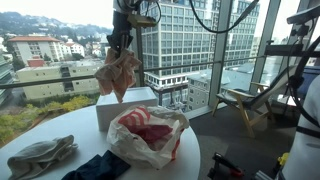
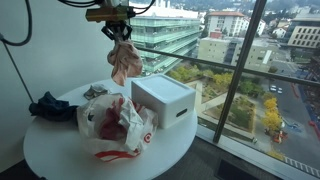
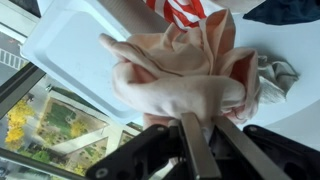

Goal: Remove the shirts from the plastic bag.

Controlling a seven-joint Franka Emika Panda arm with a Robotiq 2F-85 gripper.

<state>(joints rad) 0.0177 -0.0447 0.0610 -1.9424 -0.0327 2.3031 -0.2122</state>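
Nearly done, it seemed — the navy shirt (image 1: 95, 165) lay on the table (image 1: 70, 128) outside the plastic bag (image 1: 148, 135), and the gripper (image 1: 120, 38), jaws clamped on the pink shirt (image 1: 118, 72), dangled it high above — only the set-down remained.

hanging shirt (image 3: 190, 75): pale peach-pink, plain, deeper pink in the shadowed folds
plastic bag (image 1: 148, 135): translucent white, bold red print, red showing through the film
navy shirt (image 1: 95, 165): dark navy blue, plain, almost black in the creases
cloth (image 1: 42, 155): pale grey-green, pattern too small to tell
box (image 2: 165, 100): plain white, greyer on the shaded side
counter (image 2: 60, 150): plain white
pincer (image 3: 205, 122): black body, dark grey fingers (image 3: 192, 145)
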